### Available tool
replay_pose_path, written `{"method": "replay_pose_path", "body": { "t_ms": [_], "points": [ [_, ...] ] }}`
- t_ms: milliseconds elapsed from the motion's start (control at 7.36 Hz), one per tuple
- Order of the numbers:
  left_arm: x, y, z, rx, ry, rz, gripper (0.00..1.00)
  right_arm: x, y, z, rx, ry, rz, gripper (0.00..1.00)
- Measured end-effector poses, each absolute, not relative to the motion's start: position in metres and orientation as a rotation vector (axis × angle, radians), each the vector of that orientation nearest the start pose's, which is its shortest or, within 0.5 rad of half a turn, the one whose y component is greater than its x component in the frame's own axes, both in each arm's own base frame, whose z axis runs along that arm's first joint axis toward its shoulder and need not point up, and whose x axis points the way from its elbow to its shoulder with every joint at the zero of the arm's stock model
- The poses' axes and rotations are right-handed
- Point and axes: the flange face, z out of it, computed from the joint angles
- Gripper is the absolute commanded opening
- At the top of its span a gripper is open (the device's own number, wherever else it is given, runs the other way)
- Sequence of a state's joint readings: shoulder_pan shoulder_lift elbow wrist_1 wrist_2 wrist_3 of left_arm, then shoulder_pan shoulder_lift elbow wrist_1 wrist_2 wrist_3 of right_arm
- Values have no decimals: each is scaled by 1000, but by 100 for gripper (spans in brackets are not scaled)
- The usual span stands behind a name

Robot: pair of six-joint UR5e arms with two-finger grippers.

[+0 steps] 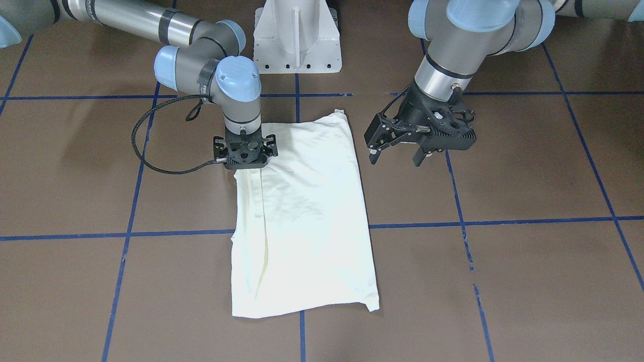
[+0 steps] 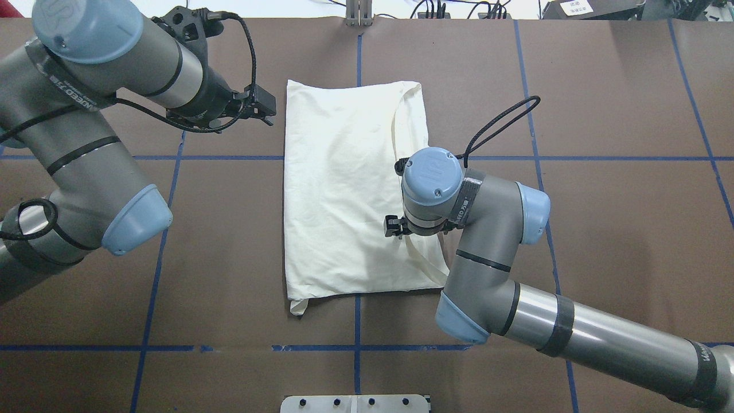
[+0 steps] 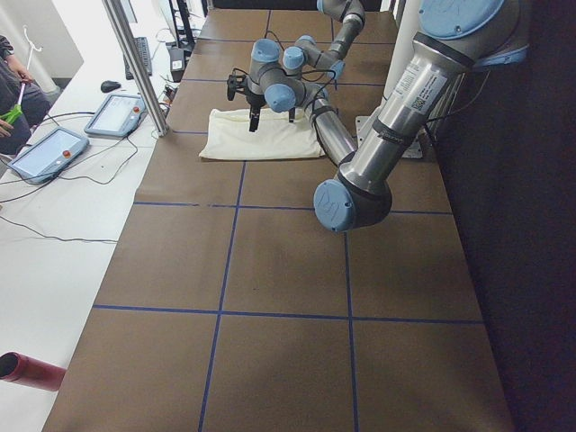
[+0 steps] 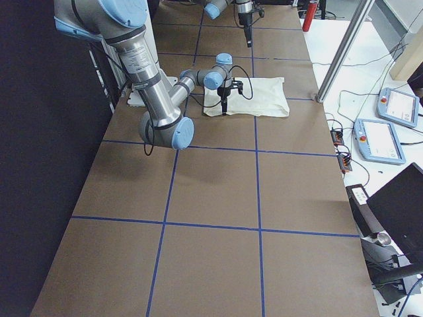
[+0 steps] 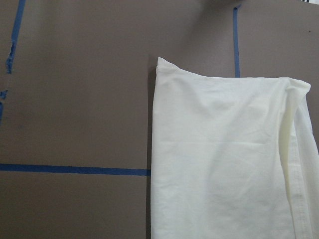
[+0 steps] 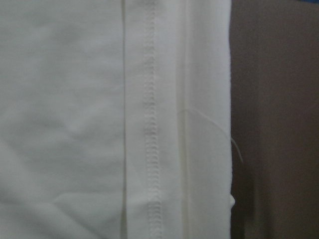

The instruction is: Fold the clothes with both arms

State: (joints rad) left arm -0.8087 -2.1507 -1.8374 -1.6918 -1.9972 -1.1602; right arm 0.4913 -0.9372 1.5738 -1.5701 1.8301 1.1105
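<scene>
The big brown table [image 1: 528, 281] has lots of bare room on every side of the shirt [image 1: 307, 211], with blue tape lines [image 1: 503, 221] crossing it. The left arm [image 2: 86, 149] reaches in on the robot's left side of the shirt, off the cloth. The right arm [image 2: 493, 229] bends over the shirt's other long side. The shirt lies flat in the middle of the table, folded into a long shape with its plain cream side up. A white stand [image 1: 297, 35] sits past the shirt's end nearest the robot. The left gripper [image 1: 395, 158] hangs just beside the shirt's long edge, above the table, with its two fingers spread wide and nothing between them. The right gripper [image 1: 245, 160] points straight down onto the shirt's edge on the robot's right, and its fingers are wide apart. A thin folded strip with a stitched hem [image 6: 149, 124] runs along that same edge.
</scene>
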Motion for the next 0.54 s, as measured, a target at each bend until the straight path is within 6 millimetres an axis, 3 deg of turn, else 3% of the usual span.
{"method": "replay_pose_path", "body": {
  "t_ms": [544],
  "points": [
    [369, -514, 194, 219, 1007, -152, 100, -561, -435, 295, 65, -676, -54, 100]
  ]
}}
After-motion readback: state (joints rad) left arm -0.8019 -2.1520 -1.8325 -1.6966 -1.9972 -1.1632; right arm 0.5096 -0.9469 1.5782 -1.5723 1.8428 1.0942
